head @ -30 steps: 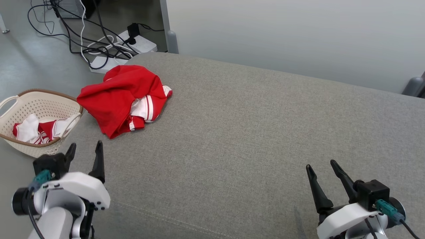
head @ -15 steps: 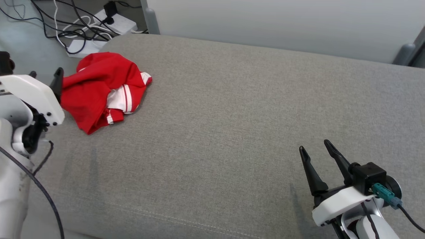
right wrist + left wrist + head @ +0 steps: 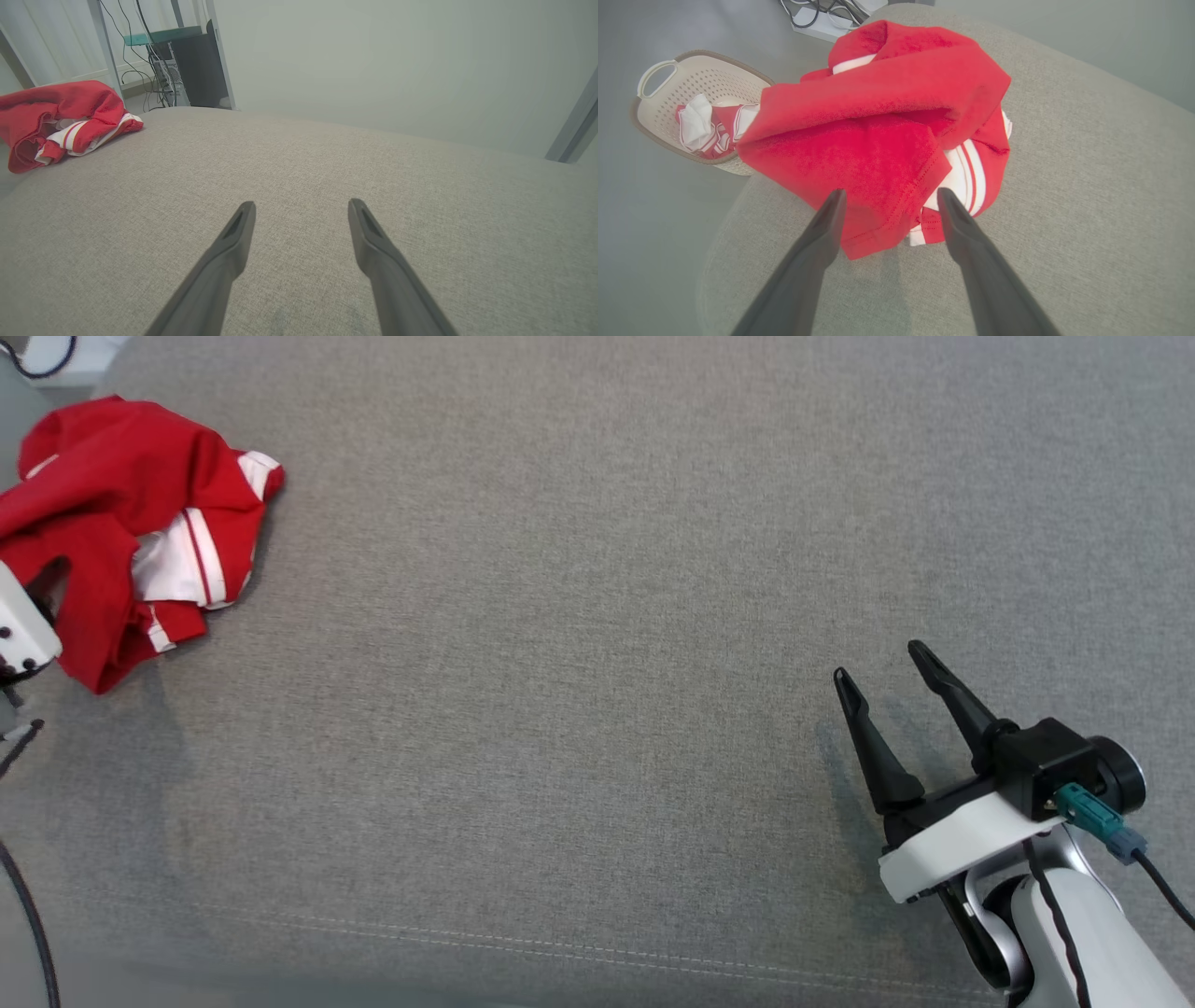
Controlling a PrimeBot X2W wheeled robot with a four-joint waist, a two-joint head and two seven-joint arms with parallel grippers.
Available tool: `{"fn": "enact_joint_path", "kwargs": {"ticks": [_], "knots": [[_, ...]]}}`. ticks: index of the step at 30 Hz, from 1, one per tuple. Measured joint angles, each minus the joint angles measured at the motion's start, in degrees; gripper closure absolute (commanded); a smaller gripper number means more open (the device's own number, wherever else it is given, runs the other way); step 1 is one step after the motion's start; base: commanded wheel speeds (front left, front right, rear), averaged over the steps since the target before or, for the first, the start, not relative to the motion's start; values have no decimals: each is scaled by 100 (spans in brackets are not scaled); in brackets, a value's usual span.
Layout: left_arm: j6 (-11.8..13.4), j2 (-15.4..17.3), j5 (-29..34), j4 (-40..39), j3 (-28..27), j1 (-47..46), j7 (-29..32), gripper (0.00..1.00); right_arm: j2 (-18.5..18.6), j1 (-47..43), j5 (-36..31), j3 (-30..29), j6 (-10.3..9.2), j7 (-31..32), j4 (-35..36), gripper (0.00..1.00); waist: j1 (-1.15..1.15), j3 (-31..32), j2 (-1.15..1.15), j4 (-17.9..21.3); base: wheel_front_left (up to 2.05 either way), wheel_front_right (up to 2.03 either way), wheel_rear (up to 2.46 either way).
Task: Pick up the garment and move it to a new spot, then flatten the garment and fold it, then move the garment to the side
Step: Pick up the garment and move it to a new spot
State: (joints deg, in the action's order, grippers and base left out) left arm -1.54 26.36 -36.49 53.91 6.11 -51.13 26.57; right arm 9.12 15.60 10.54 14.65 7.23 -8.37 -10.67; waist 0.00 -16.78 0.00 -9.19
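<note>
Head view: the right claw [image 3: 878,660] hovers low over the grey upholstered surface [image 3: 579,616], its two dark fingers spread apart with nothing between them. The crumpled red garment [image 3: 103,504] with white striped trim lies well off to this claw's left and ahead of it, near the surface's far left edge. A pale piece of the left arm's housing [image 3: 23,621] sits right against the garment's near side.

Left wrist view: the left claw [image 3: 891,192] is open, fingers spread either side of the garment's nearest red hem, with the heap rising just ahead of the tips. I cannot tell whether the tips touch the cloth. Beyond the claw and to its left, a cream perforated basket [image 3: 663,74] stands on the floor [image 3: 640,196], holding more red-and-white clothes [image 3: 710,126]. A white power strip [image 3: 822,28] with cables lies far ahead.

Right wrist view: the right claw's open fingers point across bare grey fabric. The garment lies far ahead to the left, and behind it stands a dark computer tower [image 3: 196,70] against the pale wall [image 3: 397,60].
</note>
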Motion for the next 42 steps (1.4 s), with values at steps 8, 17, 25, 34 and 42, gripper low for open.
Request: {"fn": "enact_joint_path", "kwargs": {"ticks": [8,17,25,34,42], "knots": [[11,253,-129,339,-163,-321,49,0,85,270,-52,4,0,57,233,0,0,-697,0,243,0,0,0],[226,327,-240,492,-310,-452,-175,100,164,424,-102,-85,0,79,366,0,0,-1168,0,364,0,0,0],[234,398,-224,211,-290,-469,-438,100,172,418,-101,-167,0,79,385,0,0,-1061,0,208,0,0,0],[-51,766,42,-191,-76,-681,-1020,100,145,371,-93,-303,0,78,288,0,0,-662,0,39,0,0,0],[-204,784,244,-979,156,-707,-1489,100,10,151,-90,-523,0,18,232,0,0,-155,0,4,0,0,0]]}}
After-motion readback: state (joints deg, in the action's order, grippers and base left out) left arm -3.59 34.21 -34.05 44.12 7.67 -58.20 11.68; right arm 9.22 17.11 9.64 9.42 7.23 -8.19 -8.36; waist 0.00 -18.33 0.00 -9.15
